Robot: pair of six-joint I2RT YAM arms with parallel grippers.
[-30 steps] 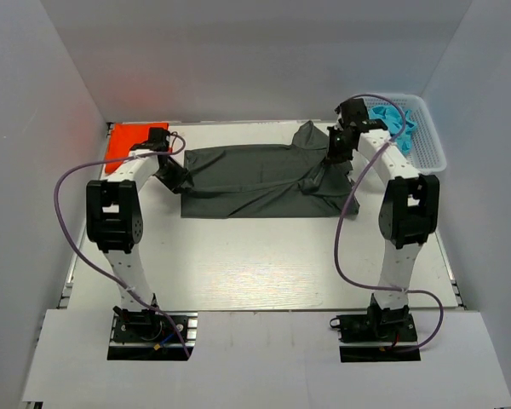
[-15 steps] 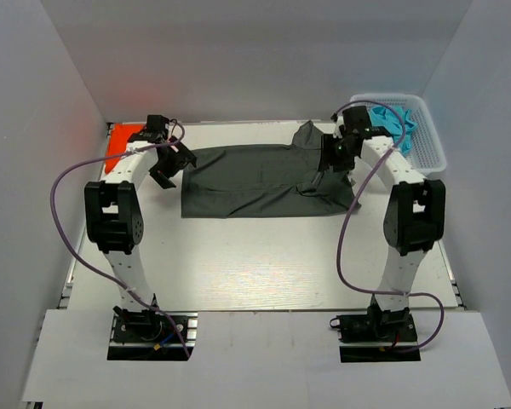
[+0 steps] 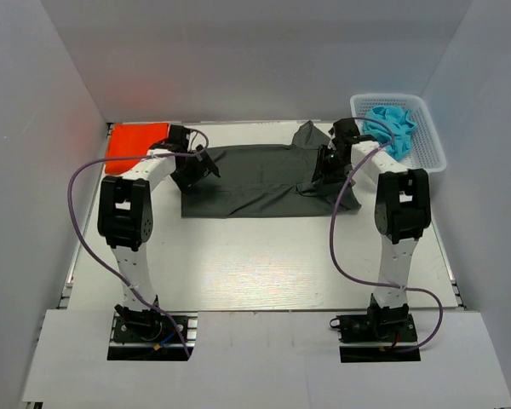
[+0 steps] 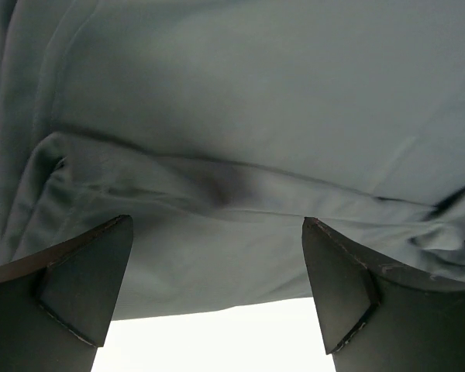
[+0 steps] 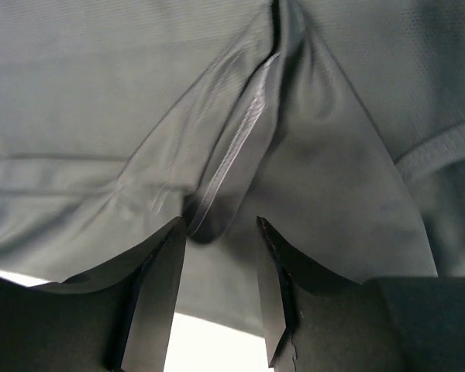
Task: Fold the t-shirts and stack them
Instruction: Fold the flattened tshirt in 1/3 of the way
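The dark charcoal-grey t-shirt (image 3: 255, 175) lies spread and partly folded across the back of the table, with a bunched sleeve at its right end. My left gripper (image 3: 200, 166) hangs over its left edge, jaws wide open. In the left wrist view the left gripper (image 4: 217, 223) spans the shirt's hem (image 4: 217, 287) with nothing between its fingers. My right gripper (image 3: 324, 166) is above the right end. In the right wrist view the right gripper (image 5: 220, 221) stands open, a raised fold with a seam (image 5: 232, 155) just ahead of its tips. The orange-red t-shirt (image 3: 134, 143) lies folded at the back left.
A white basket (image 3: 434, 149) holding a blue cloth (image 3: 392, 126) stands at the back right corner. White walls close in the table (image 3: 255, 264) on three sides. Purple cables loop off both arms.
Both grippers have opened and let go of the grey shirt. The left gripper moved slightly right over the shirt's left edge. The right gripper lowered toward the shirt.
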